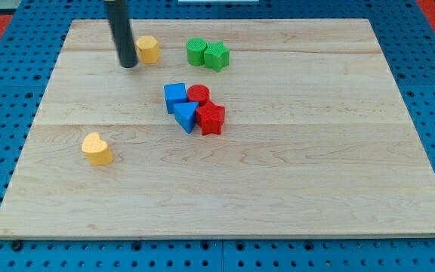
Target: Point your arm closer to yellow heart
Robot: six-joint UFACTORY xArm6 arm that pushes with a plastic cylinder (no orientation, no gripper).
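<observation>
Camera view, table: light wooden board (278,189) on a blue pegged surface; all blocks sit flat on it.
Camera view, my tip: lower end of dark rod (128,65), near the view's top left, touching the board. No end effector here, so nothing is released, clenched or grasping; it only slides and pushes.
Tip vs nearest block: just beside a yellow hexagon-ish block (149,49), on its left side. Touching or a hair apart, can't tell.
Task thing: yellow heart (97,149), lower left part of board, standing alone, well apart from tip and below it in the view, slightly to the view's left.
Green pair: green round-ish block (195,51) and green star-like block (217,56) touching, near the view's top centre.
Centre cluster: blue cube (175,96), red cylinder (198,94), blue triangle (186,115), red star-like block (211,119) packed together, right of the straight path.
Why placed so: the tip is at the wrong yellow block; the heart is apart from the others, so prob. an open run to it.
Progress (judgement): not near yet; most of the approach remains.
Next move needs: slide toward the view's bottom, a bit left, stop short of the heart so it isn't shoved.
Risk: dragging the yellow hexagon-ish block along at the start.
</observation>
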